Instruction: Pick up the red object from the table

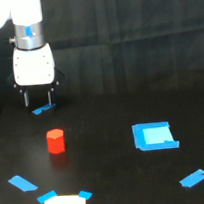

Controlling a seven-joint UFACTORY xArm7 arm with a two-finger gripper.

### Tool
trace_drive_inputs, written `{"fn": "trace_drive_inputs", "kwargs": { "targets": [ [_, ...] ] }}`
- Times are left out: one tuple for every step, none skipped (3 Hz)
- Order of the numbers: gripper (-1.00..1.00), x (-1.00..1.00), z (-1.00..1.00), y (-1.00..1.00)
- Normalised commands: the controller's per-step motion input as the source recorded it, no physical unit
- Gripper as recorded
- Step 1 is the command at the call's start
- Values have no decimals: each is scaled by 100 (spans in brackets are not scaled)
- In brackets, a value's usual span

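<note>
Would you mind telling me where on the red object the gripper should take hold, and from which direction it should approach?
Probably from straight above, closing on the side walls at mid-height. The red object stands upright on the table as a stubby block with near-vertical sides, nothing touching it, and looks narrower than the open gripper, which hangs fingers-down behind it.

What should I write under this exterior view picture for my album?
Open gripper hovers behind the red object on the table.

The table [117, 189] looks matt black, the red object [56, 141] smooth and plastic-like, the gripper [37, 99] body glossy white, the tape strips [194, 178] slightly shiny blue.
</note>
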Motion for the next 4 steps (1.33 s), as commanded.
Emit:
{"fn": "trace_drive_inputs", "kwargs": {
  "targets": [
    [100,19,-49,-100],
    [100,17,-51,-100],
    [4,51,-30,-100],
    [47,36,23,-100]
  ]
}}
